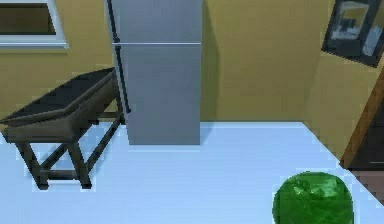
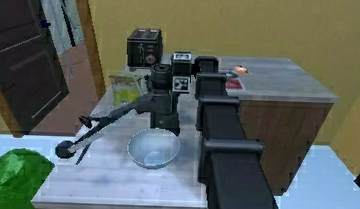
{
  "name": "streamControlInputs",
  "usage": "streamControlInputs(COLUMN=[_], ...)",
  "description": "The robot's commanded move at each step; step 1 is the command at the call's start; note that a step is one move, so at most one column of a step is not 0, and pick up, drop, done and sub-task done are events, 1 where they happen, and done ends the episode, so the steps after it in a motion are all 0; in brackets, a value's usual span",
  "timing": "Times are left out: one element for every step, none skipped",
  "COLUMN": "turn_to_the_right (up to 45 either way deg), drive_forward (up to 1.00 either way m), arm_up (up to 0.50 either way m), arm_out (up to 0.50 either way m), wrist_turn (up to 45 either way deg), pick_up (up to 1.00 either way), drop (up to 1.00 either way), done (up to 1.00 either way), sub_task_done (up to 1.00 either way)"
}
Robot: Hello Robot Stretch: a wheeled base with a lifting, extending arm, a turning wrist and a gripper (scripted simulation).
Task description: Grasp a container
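A grey bowl [image 2: 153,149] sits on the near part of the stone-topped table [image 2: 279,86], just left of the dark arm [image 2: 226,154]. The fingers [image 2: 108,117] reach out to the left above the table's near-left corner, close to the bowl (over it or beside it, I cannot tell). How wide they stand and whether they hold anything cannot be told either. A dark toaster [image 2: 144,48] stands at the far edge. On the floor, near left, lies a shiny green plastic bag [image 2: 13,177].
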Motion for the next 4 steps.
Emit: streamControlInputs(turn_to_the_right=[0.0, 0.0, 0.0, 0.0], drive_forward=[0.0, 0.0, 0.0, 0.0], arm_up=[0.0, 0.0, 0.0, 0.0], arm_out=[0.0, 0.0, 0.0, 0.0], wrist_turn=[45.0, 39.0, 0.0, 0.0], pick_up=[0.0, 0.0, 1.0, 0.0], drop=[0.0, 0.0, 0.0, 0.0], done=[0.0, 0.0, 0.0, 1.0], sub_task_done=[0.0, 0.0, 0.0, 0.0])
